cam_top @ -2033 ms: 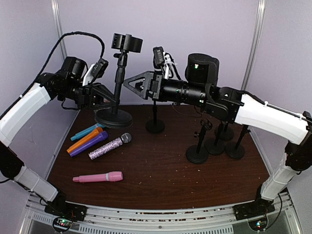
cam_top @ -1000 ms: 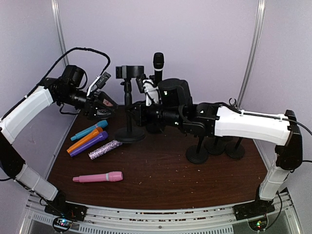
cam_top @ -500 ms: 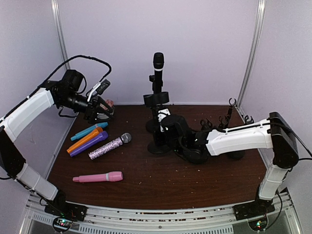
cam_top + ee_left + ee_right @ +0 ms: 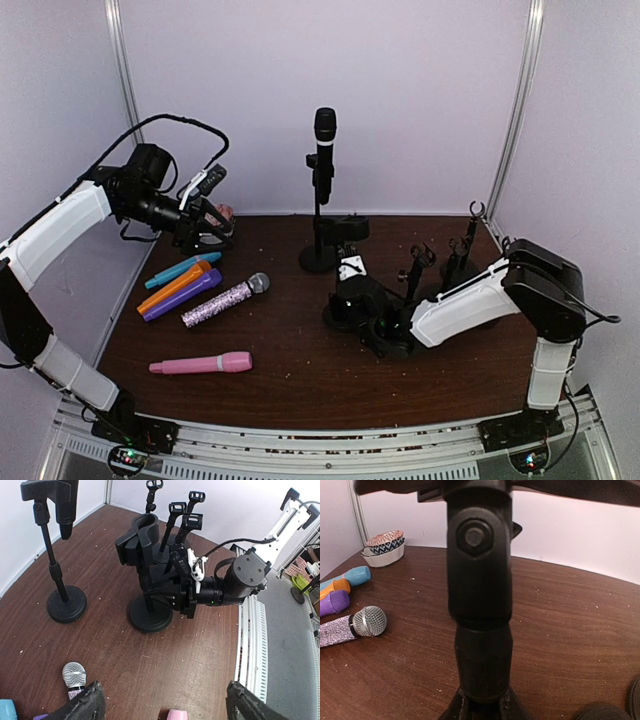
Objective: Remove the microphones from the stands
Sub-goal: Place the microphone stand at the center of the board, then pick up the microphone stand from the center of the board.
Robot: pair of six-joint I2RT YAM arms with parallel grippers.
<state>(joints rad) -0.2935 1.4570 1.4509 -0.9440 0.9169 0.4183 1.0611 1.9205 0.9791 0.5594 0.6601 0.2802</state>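
Microphone: we see the black microphone [image 4: 325,130] upright in the clip of its stand [image 4: 318,225], at the far centre of the worktop [image 4: 300,380]
Right gripper: our right gripper [image 4: 483,708] sits low near the middle, pinching the post of an empty stand [image 4: 480,580], well apart from the black microphone
Left gripper: our left gripper [image 4: 210,225] hangs at the far left, fingers [image 4: 82,707] spread wide, nothing between them
Left side: a glittery microphone [image 4: 225,298] and a pink microphone [image 4: 203,363] lie flat
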